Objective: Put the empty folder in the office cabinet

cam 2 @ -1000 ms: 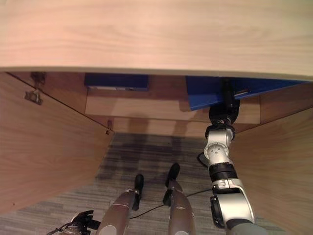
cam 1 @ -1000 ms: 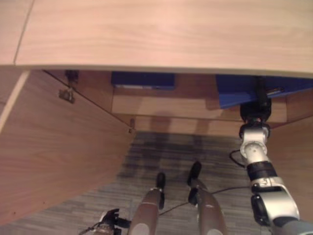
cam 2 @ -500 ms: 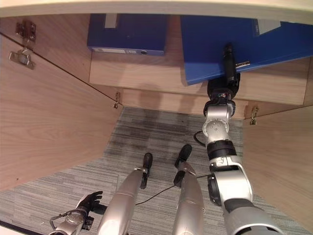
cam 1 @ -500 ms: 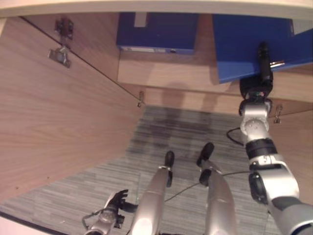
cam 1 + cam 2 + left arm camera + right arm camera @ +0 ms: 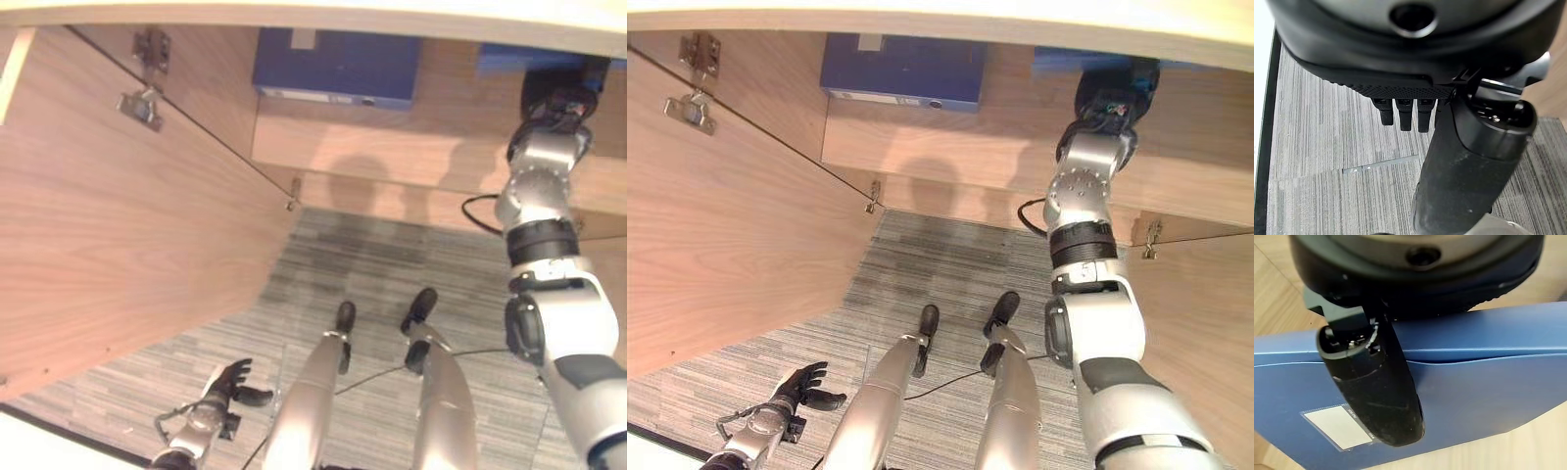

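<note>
My right hand [image 5: 1111, 94] reaches up into the open wooden office cabinet [image 5: 392, 147], shut on a blue folder [image 5: 1474, 377]. Its thumb [image 5: 1376, 391] presses on the folder's cover beside a white label. From the head, a blue strip of that folder [image 5: 1058, 61] shows past the hand, under the cabinet's top board. A second blue folder [image 5: 338, 67] lies flat on the shelf to the left. My left hand [image 5: 223, 384] hangs low over the carpet, open with fingers [image 5: 1400, 115] straight and nothing in it.
The cabinet's left door [image 5: 118, 225] stands swung open toward me with hinges [image 5: 142, 103] on its inner face. The right door [image 5: 1210, 313] is open too. The cabinet's light top board [image 5: 294, 12] overhangs the shelf. Grey striped carpet [image 5: 362, 264] lies below.
My right arm has pushed the blue folder up and deeper into the cabinet, so most of it is now hidden under the top board. The camera has shifted. The left hand stays low.
</note>
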You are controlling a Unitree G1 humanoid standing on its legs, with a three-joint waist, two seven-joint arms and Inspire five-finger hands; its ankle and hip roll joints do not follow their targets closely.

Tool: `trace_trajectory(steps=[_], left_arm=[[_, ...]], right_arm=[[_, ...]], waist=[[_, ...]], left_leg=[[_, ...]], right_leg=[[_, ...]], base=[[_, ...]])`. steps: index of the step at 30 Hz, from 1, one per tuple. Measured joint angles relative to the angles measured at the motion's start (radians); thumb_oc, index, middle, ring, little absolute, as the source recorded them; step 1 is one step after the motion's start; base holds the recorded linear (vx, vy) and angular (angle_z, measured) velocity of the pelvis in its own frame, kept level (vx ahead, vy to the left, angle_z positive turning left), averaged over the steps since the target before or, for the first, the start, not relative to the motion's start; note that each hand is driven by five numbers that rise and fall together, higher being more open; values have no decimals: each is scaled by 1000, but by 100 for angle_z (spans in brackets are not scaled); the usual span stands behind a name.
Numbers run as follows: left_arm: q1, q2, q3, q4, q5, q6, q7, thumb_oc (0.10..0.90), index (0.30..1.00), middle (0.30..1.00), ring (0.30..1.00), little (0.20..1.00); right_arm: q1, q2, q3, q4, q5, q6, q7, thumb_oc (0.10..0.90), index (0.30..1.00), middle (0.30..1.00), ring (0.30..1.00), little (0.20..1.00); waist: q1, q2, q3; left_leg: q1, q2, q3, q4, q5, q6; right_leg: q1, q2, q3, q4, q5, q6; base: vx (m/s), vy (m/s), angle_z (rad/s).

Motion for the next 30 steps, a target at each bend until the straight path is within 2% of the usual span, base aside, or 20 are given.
trace_trajectory(steps=[5,10,13,15,19,21,24,30], left_arm=[[0,2,-13,-18,0,7,-13,800,900,900,900,900],[7,3,-39,-19,0,9,-14,800,900,900,900,900],[9,-39,-40,72,9,-9,7,800,900,900,900,900],[9,-44,-36,136,17,-11,20,800,900,900,900,900],[22,-42,-36,177,39,0,37,800,900,900,900,900],[28,-42,-38,173,46,-10,42,800,900,900,900,900],[22,-42,-44,152,46,-15,53,800,900,900,900,900],[17,-42,-43,144,44,-17,54,800,900,900,900,900]], right_arm=[[-56,-25,-4,148,15,7,-28,400,300,300,300,300],[-62,-73,11,308,13,82,-58,400,300,300,300,300],[-62,-75,-3,341,13,111,-84,400,300,300,300,300],[-62,-126,11,377,11,124,-92,400,300,300,300,300],[-73,-162,13,376,11,123,-93,400,300,300,300,300],[-85,-161,18,363,11,115,-92,400,300,300,300,300],[-87,-158,18,363,11,111,-91,400,300,300,300,300],[-89,-161,49,364,-8,111,-91,400,300,300,300,300]], waist=[[9,14,-9],[32,39,-28],[37,52,-36],[60,54,-37],[85,57,-40],[91,58,-40],[107,63,-38],[105,69,-37]], left_leg=[[5,-6,-5,-3,7,4],[-20,-6,-21,-3,14,-1],[-34,-7,-38,-4,18,-7],[-42,-11,-50,-2,19,-11],[-68,-23,-64,6,22,-16],[-112,-37,-67,39,19,-17],[-157,-41,-67,101,-3,-18],[-173,-44,-71,122,-12,-6]], right_leg=[[8,-7,-5,0,-8,13],[-7,-9,-20,0,-9,14],[-15,-7,-33,3,-12,10],[-26,-17,-49,27,-28,3],[-60,-37,-58,72,-50,-2],[-112,-62,-57,134,-78,-2],[-150,-74,-54,191,-102,-4],[-167,-78,-41,209,-107,13]], base=[[7,-21,7],[-2,-34,7],[-12,-77,11],[-11,-30,24],[-14,-19,18],[7,-11,18],[13,3,5],[37,-25,1]])
